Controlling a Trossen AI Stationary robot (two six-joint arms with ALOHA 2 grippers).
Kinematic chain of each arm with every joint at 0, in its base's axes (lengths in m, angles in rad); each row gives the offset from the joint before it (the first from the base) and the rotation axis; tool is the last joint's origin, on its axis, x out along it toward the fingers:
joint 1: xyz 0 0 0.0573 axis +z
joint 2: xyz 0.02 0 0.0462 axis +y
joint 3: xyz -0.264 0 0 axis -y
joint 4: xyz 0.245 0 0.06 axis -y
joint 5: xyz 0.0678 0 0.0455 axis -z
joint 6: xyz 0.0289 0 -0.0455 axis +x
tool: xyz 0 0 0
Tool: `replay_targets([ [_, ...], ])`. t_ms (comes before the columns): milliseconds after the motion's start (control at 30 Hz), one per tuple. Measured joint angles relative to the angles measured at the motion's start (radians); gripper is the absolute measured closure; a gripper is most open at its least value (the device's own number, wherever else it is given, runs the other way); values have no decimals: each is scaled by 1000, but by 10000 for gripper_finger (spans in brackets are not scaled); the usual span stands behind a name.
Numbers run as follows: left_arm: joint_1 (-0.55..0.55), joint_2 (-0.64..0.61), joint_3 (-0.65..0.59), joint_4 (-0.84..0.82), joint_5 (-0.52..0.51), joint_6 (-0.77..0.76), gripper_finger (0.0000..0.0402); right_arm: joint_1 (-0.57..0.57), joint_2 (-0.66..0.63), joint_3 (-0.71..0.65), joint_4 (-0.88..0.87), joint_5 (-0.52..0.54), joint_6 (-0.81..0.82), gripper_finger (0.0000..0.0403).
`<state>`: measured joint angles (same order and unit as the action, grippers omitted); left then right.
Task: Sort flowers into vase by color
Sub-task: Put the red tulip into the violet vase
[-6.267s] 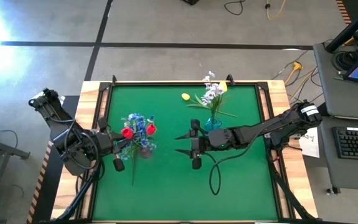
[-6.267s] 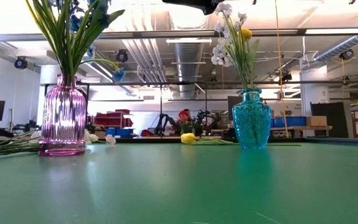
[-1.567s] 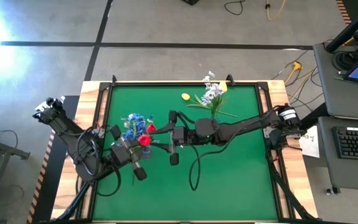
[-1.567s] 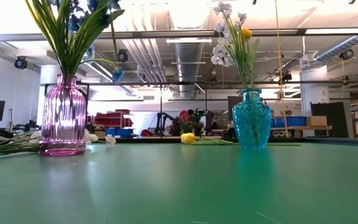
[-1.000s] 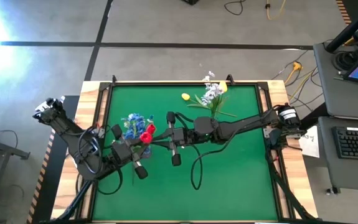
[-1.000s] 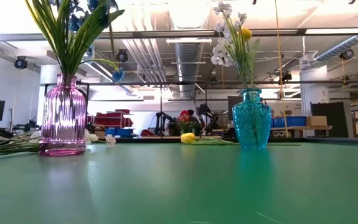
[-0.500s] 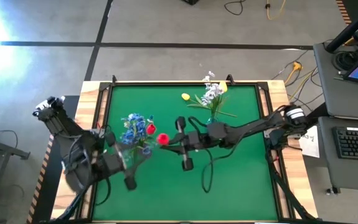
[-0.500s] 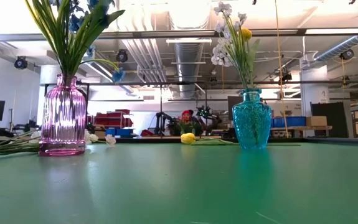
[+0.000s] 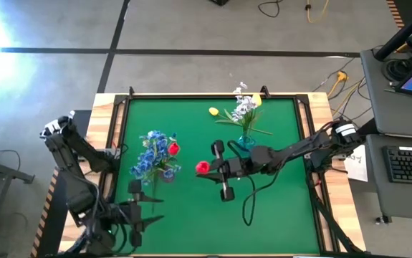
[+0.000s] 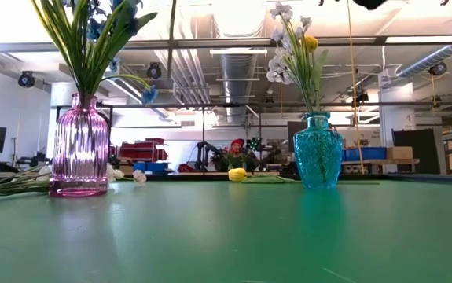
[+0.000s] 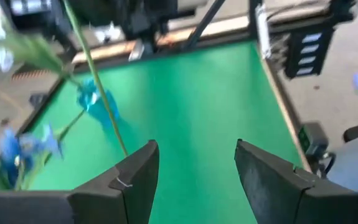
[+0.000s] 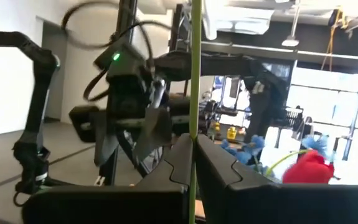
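Carried rightward since earlier, the red flower [image 9: 202, 167] is seen from above clenched by its stem in the right claw [image 9: 218, 171] mid-counter [image 9: 277, 215], the left claw [image 9: 150, 210] spread and withdrawn, while the right wrist view shows the stem [image 12: 195, 74] pinched between its fingers [image 12: 219, 163].

Pink vase [image 10: 79, 145] flower heads cut off by low view's upper edge; left wrist view blurred.

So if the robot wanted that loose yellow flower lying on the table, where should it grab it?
Probably by the thin green stem, coming straight down from above. The yellow flower lies flat on the green table near the far edge, beside the blue vase, so its stem is a slim, level target, firmer than the soft bud.
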<state>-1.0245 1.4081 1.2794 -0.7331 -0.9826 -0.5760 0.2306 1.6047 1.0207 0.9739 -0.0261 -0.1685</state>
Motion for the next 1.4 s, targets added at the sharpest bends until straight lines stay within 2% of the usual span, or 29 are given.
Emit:
replay_targets([
  [300,0,70,-24,-61,-14,-304,202,-4,2,-32,57,31,-7,394],
  [600,3,183,-138,-60,-148,-488,202,-4,7,-20,54,34,0,394],
  [800,20,228,-161,-143,-260,-656,202,-4,56,62,46,18,21,394],
  [933,47,243,-162,-232,-243,-782,202,-4,125,131,36,19,1,394],
  [1033,68,255,-164,-260,-200,-820,194,-4,151,166,43,26,-24,394],
  [1200,68,254,-163,-292,-146,-885,165,-7,174,198,43,27,-50,394],
  [1400,29,251,-163,-415,-56,-1098,124,-15,190,216,52,27,-52,394],
])
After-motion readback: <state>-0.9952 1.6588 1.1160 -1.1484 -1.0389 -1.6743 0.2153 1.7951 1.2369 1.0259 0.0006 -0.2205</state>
